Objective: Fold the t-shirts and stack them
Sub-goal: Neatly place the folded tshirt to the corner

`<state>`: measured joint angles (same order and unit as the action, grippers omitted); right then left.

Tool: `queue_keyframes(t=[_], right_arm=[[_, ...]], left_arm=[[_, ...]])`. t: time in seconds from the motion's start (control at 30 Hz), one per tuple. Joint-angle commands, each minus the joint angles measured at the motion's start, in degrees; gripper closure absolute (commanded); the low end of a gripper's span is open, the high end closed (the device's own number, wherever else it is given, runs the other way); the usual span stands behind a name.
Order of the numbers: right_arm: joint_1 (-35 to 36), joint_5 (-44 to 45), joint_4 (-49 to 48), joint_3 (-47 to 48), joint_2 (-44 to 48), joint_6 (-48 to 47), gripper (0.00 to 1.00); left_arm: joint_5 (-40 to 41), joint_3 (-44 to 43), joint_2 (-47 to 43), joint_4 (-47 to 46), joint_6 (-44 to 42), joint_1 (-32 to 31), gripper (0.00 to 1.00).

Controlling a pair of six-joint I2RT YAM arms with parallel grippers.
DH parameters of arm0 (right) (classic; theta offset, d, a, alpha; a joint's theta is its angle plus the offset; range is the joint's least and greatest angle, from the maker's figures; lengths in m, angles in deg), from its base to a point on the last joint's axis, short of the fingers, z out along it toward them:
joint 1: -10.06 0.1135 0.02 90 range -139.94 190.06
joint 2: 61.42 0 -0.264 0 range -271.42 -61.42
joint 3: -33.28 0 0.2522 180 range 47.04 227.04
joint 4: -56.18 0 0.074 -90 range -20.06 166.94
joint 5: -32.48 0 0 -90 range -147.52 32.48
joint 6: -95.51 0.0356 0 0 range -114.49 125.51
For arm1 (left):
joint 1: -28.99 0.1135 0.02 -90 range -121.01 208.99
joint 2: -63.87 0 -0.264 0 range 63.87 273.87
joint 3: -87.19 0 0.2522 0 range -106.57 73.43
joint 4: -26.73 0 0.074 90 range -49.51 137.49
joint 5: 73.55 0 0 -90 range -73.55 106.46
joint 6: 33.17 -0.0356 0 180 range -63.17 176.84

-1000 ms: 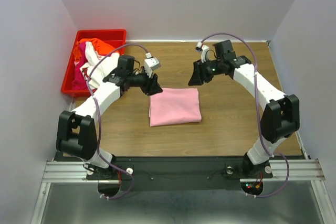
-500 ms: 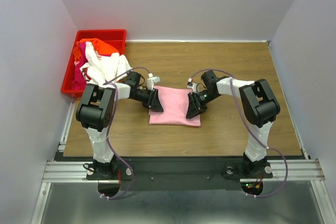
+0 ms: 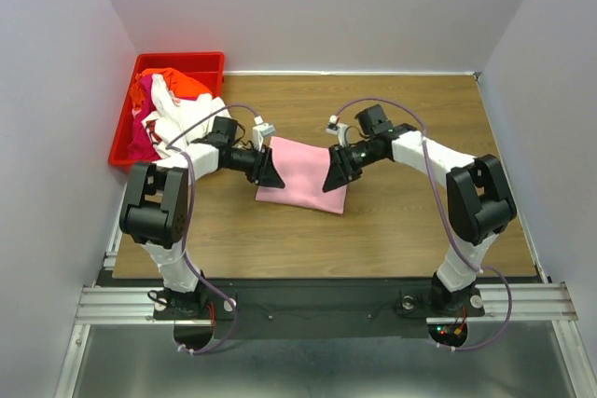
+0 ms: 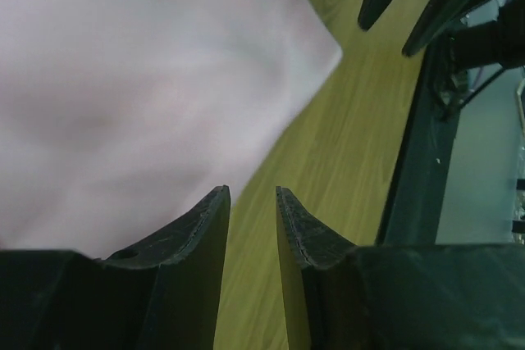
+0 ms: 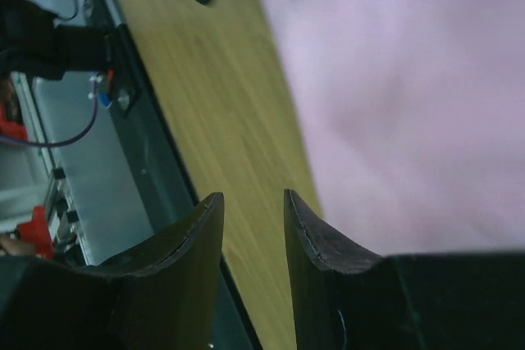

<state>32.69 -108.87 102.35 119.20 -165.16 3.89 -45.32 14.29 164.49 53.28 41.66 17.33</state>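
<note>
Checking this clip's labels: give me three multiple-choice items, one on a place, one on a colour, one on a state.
1. Where is the heap of unfolded shirts? A. in the red bin B. on the floor C. on a shelf
2. What colour is the folded t-shirt on the table? A. white B. light pink C. orange-red
3. How does the left gripper stand? A. clamped on cloth B. fully shut C. jaws apart, nothing between

1 A: the heap fills the far-left bin. 2 B: it is plainly pink. 3 C: bare table shows through the gap.
</note>
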Motion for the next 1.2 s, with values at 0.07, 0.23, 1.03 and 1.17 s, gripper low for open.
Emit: queue_keyframes(t=[0.07, 0.23, 1.03, 1.17], right_arm=[[6.9, -7.1, -4.2, -0.4, -4.6, 3.2, 0.59], [6.9, -4.8, -5.9, -0.1, -12.4, 3.0, 0.62], [-0.6, -2.0, 3.9, 6.7, -3.9, -4.7, 0.61], [-0.7, 2.5, 2.7, 12.7, -7.3, -3.7, 0.61]], left_arm=[[-4.8, 4.2, 2.1, -1.5, 1.7, -1.1, 0.62], [-1.2, 3.6, 8.9, -1.4, 1.4, 0.1, 0.62], [-4.9, -12.8, 4.7, 0.1, 5.2, 3.1, 0.62], [-2.8, -19.5, 10.1, -7.2, 13.5, 5.1, 0.63]])
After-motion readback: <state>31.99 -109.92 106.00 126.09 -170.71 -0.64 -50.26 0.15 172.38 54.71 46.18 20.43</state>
